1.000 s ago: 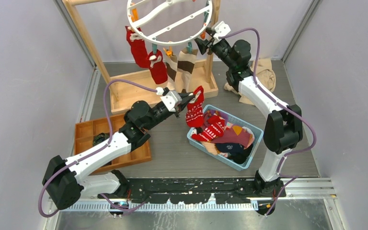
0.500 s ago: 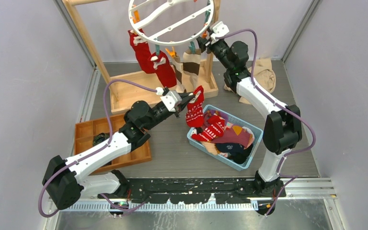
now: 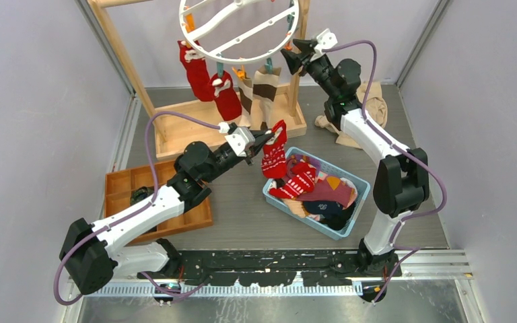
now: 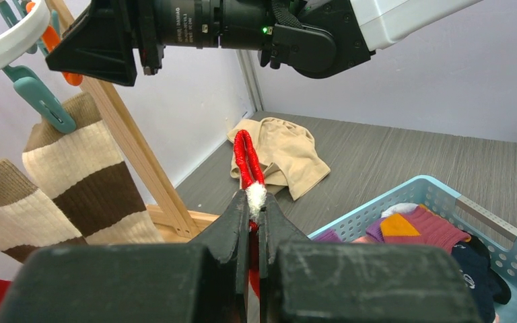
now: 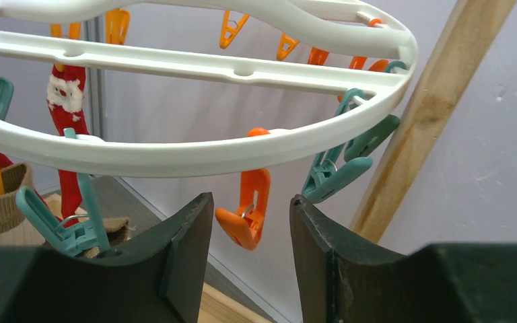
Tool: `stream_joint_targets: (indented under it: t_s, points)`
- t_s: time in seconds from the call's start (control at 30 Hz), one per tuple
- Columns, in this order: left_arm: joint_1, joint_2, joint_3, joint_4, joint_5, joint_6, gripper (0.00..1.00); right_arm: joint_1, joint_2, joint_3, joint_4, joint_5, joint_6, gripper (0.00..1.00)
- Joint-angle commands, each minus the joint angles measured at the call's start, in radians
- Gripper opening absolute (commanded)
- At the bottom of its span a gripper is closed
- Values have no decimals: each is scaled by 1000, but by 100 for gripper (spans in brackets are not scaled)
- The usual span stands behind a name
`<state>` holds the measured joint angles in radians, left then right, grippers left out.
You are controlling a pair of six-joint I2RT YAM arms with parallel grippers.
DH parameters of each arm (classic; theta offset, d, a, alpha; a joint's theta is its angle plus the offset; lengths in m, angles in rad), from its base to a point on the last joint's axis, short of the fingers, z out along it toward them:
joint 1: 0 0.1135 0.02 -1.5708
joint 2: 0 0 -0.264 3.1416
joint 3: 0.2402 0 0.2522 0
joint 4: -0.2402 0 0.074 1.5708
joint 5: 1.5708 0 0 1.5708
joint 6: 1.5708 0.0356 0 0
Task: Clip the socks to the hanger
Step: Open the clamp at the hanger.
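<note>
- Red fabric first: the left gripper (image 4: 256, 207) has its jaws pressed together on the white-trimmed cuff of a red sock (image 4: 245, 156), which dangles over the near corner of the blue basket (image 3: 354, 180).
- The right gripper (image 5: 250, 202) stands spread, with an orange clip (image 5: 254, 183) hanging in the gap and apparently touching neither finger.
- That clip hangs from the hanger (image 5: 175, 158), a white ring. A teal clip (image 5: 336, 176) sits just beside it, and the wooden frame (image 5: 437, 101) is close behind.
- The ring hangs free, so I reckon an off-centre squeeze could knock the clip sideways or set everything swinging.
- The sock is held only by its edge and is well apart from the clip. On the way up it could slip out.
</note>
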<state>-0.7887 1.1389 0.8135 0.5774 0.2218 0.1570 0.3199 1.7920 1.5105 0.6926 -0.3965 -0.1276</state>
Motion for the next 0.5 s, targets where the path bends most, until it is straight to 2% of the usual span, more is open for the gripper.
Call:
stream_joint_targets:
  t_s: [0.0,0.27,0.47]
  points:
    - [6,-23,29,71,9,-12,0,-24,-35,30,108,-89,104,52]
    - [5,-25,26,74,7,-14,0,-34,-1,54,156,-155,118,53]
    - [6,-25,24,74,1,-14,0,-46,17,73,168,-232,122,60]
